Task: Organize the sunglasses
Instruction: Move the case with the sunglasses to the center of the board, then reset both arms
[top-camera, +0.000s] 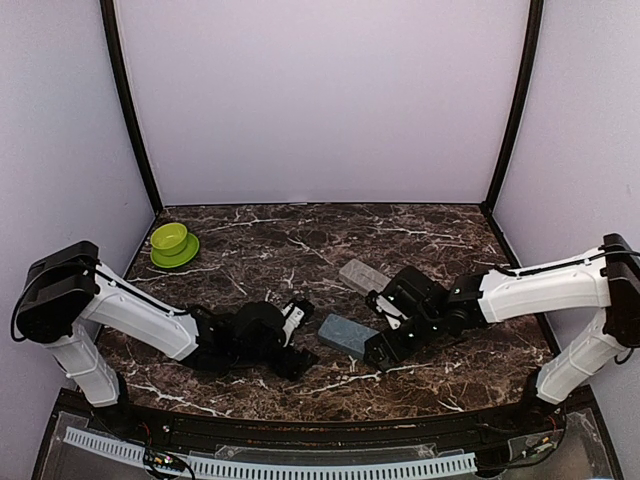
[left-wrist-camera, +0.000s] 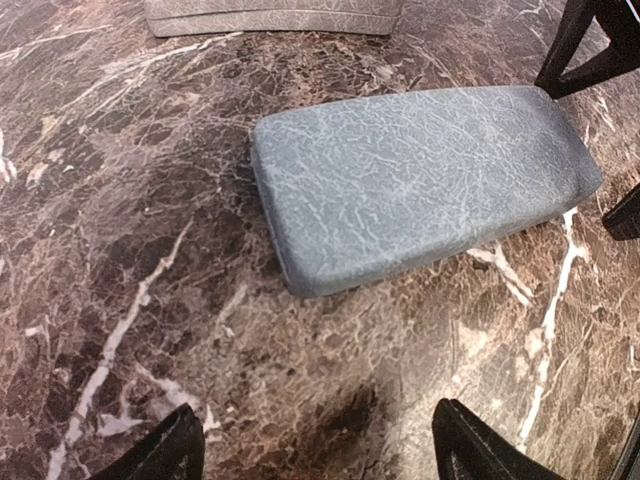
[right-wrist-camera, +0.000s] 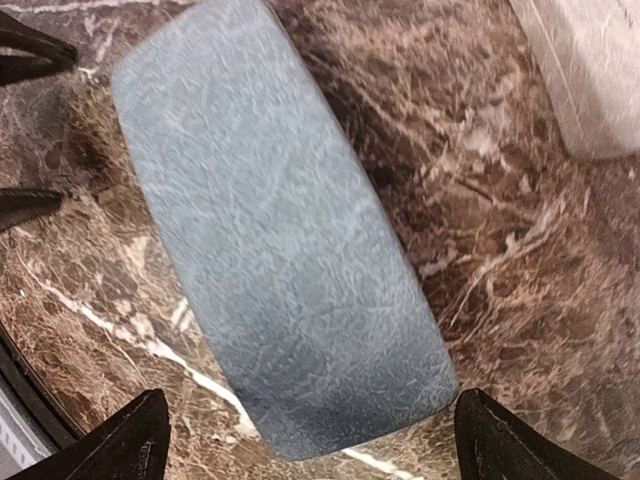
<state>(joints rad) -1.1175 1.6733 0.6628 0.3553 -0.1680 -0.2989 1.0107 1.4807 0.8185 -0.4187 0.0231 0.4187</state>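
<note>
Below, brown marble table (top-camera: 420, 225), lilac walls (top-camera: 320, 100)

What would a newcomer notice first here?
A closed grey-blue case lies mid-table with both arms reaching in on it, the left gripper and right gripper open. A bright green bowl sits at the back left; a paler case lies behind the grey-blue one.

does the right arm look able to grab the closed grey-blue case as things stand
Probably yes. The right gripper is open, its fingers flanking one end of the grey-blue case, with nothing on top. The left gripper, also open, sits short of the case, not touching it.
</note>
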